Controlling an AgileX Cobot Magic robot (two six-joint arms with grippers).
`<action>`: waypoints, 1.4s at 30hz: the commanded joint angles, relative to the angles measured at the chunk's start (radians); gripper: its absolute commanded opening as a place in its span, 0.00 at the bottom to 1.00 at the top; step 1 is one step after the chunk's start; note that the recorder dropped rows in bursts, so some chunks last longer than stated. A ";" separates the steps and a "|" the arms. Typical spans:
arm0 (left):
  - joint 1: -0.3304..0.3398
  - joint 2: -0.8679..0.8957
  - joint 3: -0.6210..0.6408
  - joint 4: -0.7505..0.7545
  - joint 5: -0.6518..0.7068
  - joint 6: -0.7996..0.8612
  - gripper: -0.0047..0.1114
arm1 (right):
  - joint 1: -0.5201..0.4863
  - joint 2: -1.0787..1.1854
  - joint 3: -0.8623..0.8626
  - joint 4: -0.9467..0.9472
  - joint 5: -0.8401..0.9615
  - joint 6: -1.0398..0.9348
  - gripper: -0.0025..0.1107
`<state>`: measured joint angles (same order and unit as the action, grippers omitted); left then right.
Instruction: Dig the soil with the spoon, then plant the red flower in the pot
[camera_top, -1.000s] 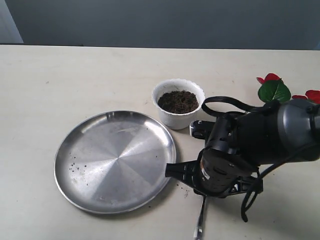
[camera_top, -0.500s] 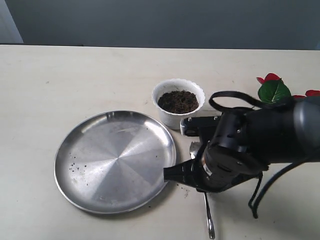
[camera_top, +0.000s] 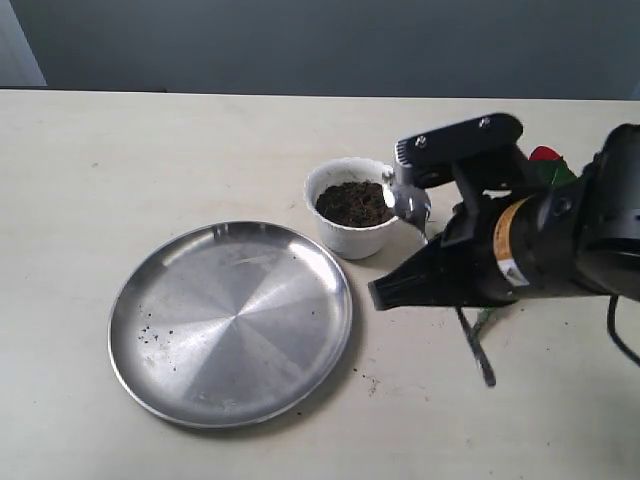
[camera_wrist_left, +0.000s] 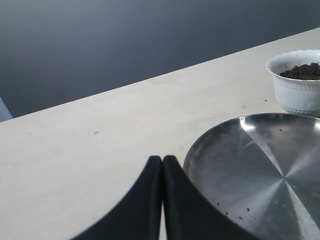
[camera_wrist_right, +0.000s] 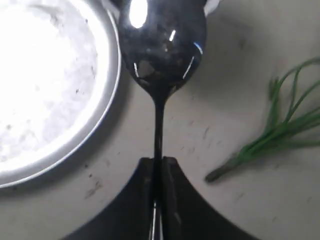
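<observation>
The white scalloped pot (camera_top: 352, 232) stands behind the steel plate, filled with dark crumbly soil (camera_top: 354, 203). My right gripper (camera_wrist_right: 158, 162) is shut on the slim handle of the spoon (camera_wrist_right: 161, 50). In the exterior view the spoon's shiny bowl (camera_top: 408, 201) hangs just beside the pot's right rim, and its handle sticks out below the arm. The red flower (camera_top: 545, 154) lies behind the right arm, mostly hidden; its green stem (camera_wrist_right: 272, 137) shows on the table. My left gripper (camera_wrist_left: 162, 160) is shut and empty beside the plate, with the pot (camera_wrist_left: 296, 92) beyond it.
A large round steel plate (camera_top: 230, 322) lies left of the pot, with a few soil crumbs on it and on the table near its edge. The plate's rim (camera_wrist_right: 102, 117) runs close to the spoon's bowl in the right wrist view.
My right gripper has lifted the spoon off the table by the plate's edge and swung it up and back, so its bowl now hangs at the pot's rim.
</observation>
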<state>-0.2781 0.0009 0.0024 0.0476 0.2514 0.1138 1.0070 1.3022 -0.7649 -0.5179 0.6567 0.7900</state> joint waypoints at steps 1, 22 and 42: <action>-0.005 -0.001 -0.002 -0.008 -0.013 -0.002 0.04 | 0.000 -0.053 0.002 -0.393 -0.072 -0.088 0.02; -0.005 -0.001 -0.002 -0.008 -0.013 -0.002 0.04 | -0.042 0.460 -0.031 -1.226 0.107 -0.477 0.02; -0.005 -0.001 -0.002 -0.008 -0.013 -0.002 0.04 | -0.019 0.558 -0.259 -0.818 0.236 -0.738 0.02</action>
<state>-0.2781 0.0009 0.0024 0.0476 0.2514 0.1138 0.9895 1.8473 -1.0154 -1.3290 0.8425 0.0621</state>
